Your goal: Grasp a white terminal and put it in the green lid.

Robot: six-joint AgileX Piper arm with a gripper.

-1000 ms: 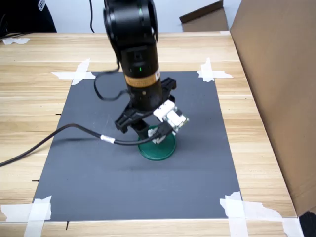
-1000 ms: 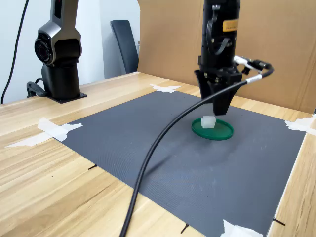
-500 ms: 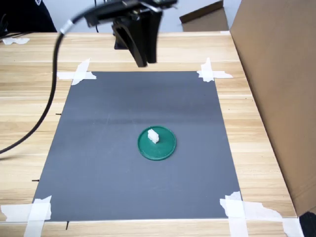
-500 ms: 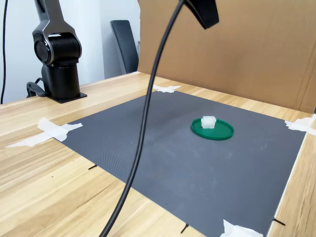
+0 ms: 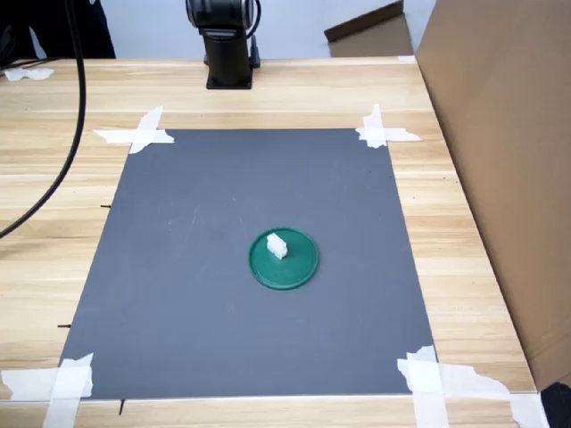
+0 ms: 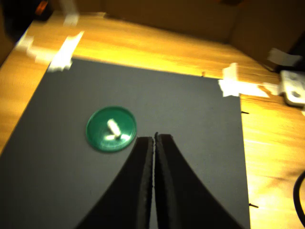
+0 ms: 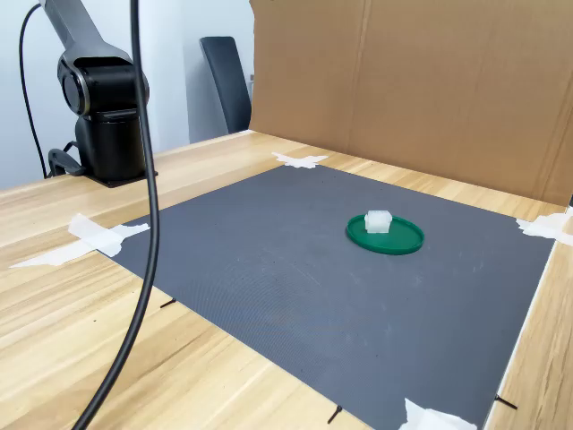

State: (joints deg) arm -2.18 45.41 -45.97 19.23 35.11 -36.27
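The white terminal [image 5: 277,244] rests inside the green lid [image 5: 294,266], which lies on the dark grey mat in both exterior views (terminal [image 7: 379,220], lid [image 7: 398,239]). The wrist view looks down from high above on the lid [image 6: 102,136] with the terminal [image 6: 113,127] in it. My gripper [image 6: 155,139] appears only in the wrist view, its two black fingers pressed together with nothing between them, well above the mat and off to the lid's side. In both exterior views the gripper is out of frame.
The grey mat [image 5: 196,267] is taped at its corners to a wooden table. A tall cardboard wall [image 5: 500,134] stands along the first exterior view's right. The arm's base [image 5: 227,45] sits at the far table edge, and a black cable [image 7: 143,224] hangs down in front.
The arm has risen from just above the lid up and out of both exterior views, leaving the terminal lying in the lid. The cable swung toward the second exterior view's left.
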